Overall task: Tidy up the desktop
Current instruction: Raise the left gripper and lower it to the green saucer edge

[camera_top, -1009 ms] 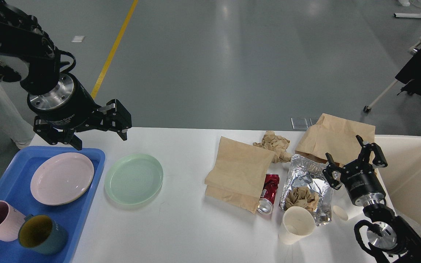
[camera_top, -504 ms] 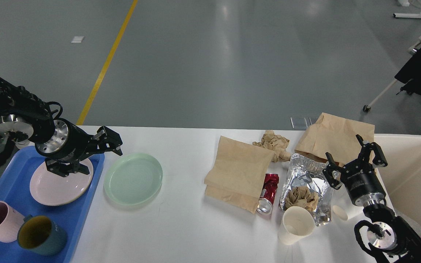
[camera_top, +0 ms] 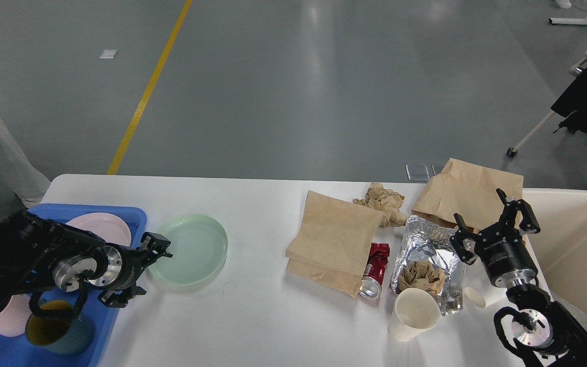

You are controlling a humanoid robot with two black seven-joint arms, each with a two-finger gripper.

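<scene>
The white desktop (camera_top: pixel 252 316) holds a pale green plate (camera_top: pixel 191 248) at the left. Further right lie two brown paper bags (camera_top: pixel 331 239) (camera_top: pixel 469 191), crumpled brown paper (camera_top: pixel 382 200), a red can (camera_top: pixel 375 267), a foil bag (camera_top: pixel 428 244) with crumpled paper in it, and a white paper cup (camera_top: pixel 413 313). My left gripper (camera_top: pixel 141 269) is open and empty, low at the green plate's left edge, by the blue tray. My right gripper (camera_top: pixel 492 220) is open and empty, above the foil bag's right side.
A blue tray (camera_top: pixel 120 216) at the left holds a pink plate (camera_top: pixel 102 229), a teal mug (camera_top: pixel 56 329) and a pink mug partly hidden by my left arm. A cream bin (camera_top: pixel 579 244) stands at the right edge. A second white paper cup lies on its side by the foil bag.
My left arm has come down and toward me, from above the tray's far edge to low beside the green plate's left rim. The right arm has not moved.
</scene>
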